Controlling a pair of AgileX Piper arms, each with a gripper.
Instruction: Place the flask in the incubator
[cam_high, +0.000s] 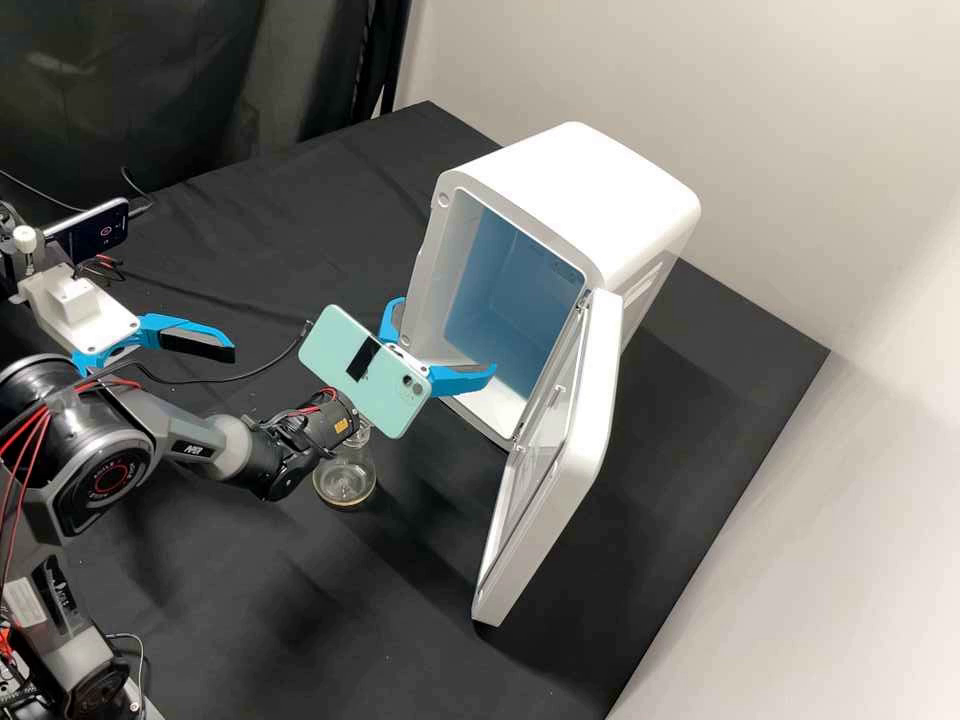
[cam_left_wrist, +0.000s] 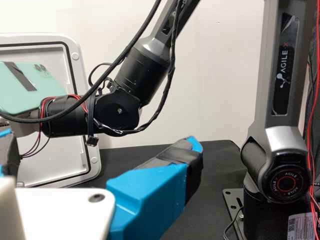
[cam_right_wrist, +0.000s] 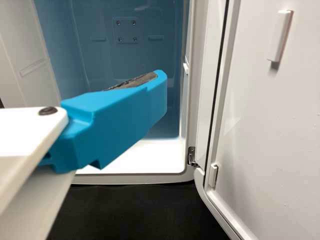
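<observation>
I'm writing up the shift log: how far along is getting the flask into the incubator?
Done: the incubator has its door open. In hand: nothing; the right gripper is open and empty at its mouth, while the flask stands on the bench. To do: grasping the flask and setting it inside.

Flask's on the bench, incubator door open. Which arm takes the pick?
Right, probably. The flask sits just below that arm's wrist, and the right fingers, open and empty, are at the incubator mouth. The left fingers are farther from both.
</observation>
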